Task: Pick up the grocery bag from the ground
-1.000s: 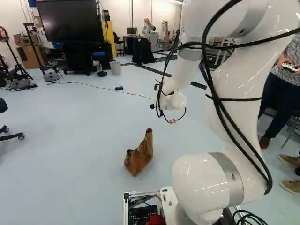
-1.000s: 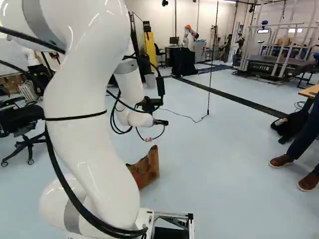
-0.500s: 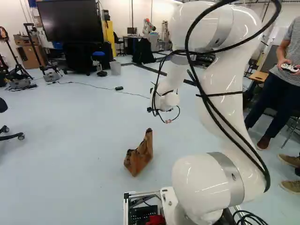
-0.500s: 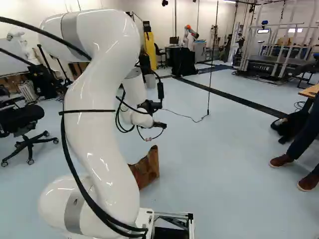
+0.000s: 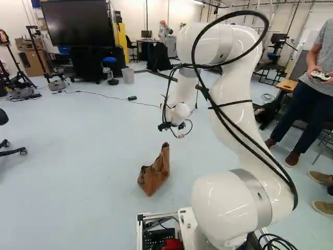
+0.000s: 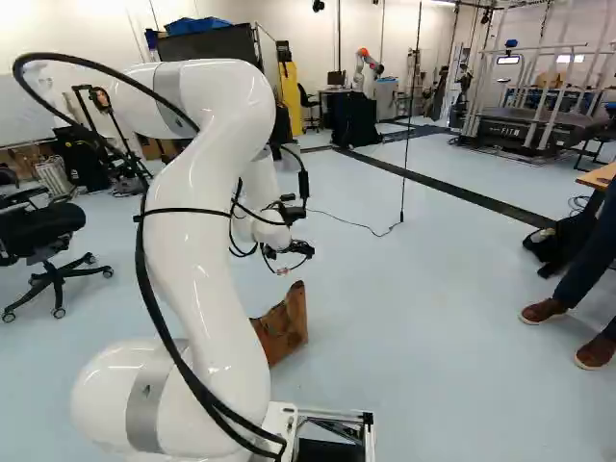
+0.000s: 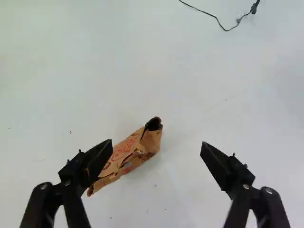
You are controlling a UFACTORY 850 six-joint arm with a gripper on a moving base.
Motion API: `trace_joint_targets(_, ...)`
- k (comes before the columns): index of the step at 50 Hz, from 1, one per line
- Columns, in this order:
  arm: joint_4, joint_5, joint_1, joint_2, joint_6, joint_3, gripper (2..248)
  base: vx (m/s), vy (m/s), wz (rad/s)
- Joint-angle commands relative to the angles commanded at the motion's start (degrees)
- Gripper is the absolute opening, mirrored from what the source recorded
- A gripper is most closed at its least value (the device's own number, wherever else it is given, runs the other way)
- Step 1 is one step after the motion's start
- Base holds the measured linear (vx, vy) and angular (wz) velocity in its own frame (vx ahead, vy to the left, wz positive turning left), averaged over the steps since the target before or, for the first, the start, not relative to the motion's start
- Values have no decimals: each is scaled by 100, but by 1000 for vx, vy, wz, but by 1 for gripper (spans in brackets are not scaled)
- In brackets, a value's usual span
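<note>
Brown paper grocery bag (image 5: pixel 154 174) on the pale floor (image 5: pixel 67 166), just ahead of my base, and I'm above it, apart from it. My arm (image 5: pixel 234 112) goes up to a high elbow, then my forearm drops forward so my claw (image 5: pixel 173 126) points down. Seen from my wrist, my claw (image 7: pixel 156 144) is spread wide, with nothing gripped. The bag's long axis slants: its dark, open-looking end lies ahead of the gap, and the other end runs behind one finger, which hides part of it. Farther off are a thin black cable (image 7: pixel 218 20), a wheeled chair (image 6: pixel 43 231) and a bin (image 5: pixel 128 76).
</note>
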Motion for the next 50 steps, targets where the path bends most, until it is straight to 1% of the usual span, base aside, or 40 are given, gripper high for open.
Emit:
trace_joint_targets(16,0,-8,209,-556,0,-568,247,0,0,0)
trace_joint_targets(33,-8,-12,466,-1058,0,-1067,247,0,0,0)
trace_joint_targets(39,-83,-66,562,-1221,0,-1224,247,0,0,0)
trace_joint_targets(50,-320,-280,738,-1511,0,-1501,247,0,0,0)
